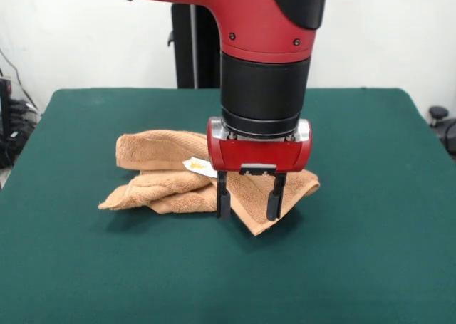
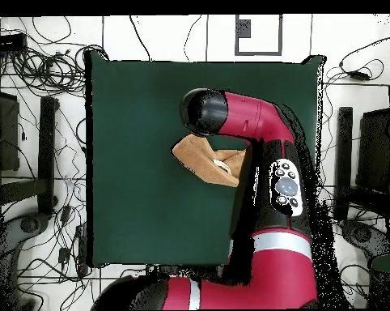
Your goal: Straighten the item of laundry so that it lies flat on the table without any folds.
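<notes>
The item of laundry (image 1: 160,174) is a light-brown terry towel lying crumpled in thick folds near the middle of the green table (image 1: 356,267). A small white tag (image 1: 199,166) with yellow print shows on top of it. My gripper (image 1: 248,216) hangs straight down over the towel's near right corner. It is open, and its black fingers (image 1: 224,196) stand apart with their tips well above the cloth. In the overhead view the towel (image 2: 200,155) pokes out to the left of the red arm (image 2: 263,129) on the table (image 2: 142,162), and the arm hides the gripper.
Green cloth stretches wide on every side of the towel. Off the table's edges the floor holds tangled cables (image 2: 36,73) and dark equipment (image 2: 368,146). A black post (image 1: 191,46) stands behind the table's far edge.
</notes>
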